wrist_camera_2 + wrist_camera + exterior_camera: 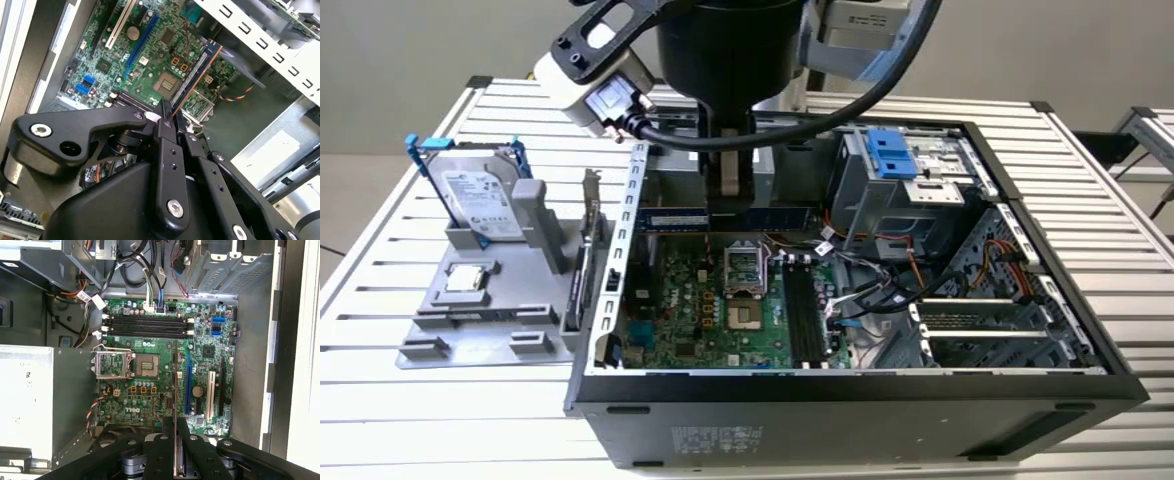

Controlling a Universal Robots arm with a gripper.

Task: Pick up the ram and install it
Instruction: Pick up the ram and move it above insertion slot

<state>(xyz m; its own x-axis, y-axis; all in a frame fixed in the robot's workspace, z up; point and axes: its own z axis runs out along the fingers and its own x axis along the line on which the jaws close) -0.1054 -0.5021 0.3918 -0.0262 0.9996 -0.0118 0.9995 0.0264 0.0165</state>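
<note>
Black pincer (176,120), pointing down over the motherboard (150,75), seemingly clamps the ram (197,75).

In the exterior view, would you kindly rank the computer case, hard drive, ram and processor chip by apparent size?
1. computer case
2. hard drive
3. ram, longer than the drive but far thinner
4. processor chip

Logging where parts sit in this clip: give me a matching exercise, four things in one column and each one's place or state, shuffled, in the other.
Things:
1. the ram
2. hard drive
3. processor chip
4. memory slots

Places or states:
A. lying flat on the grey fixture
B. clamped in the gripper above the motherboard
C. empty, inside the case
D. standing upright, at the exterior view's left

Pairs: 1-B, 2-D, 3-A, 4-C
</note>
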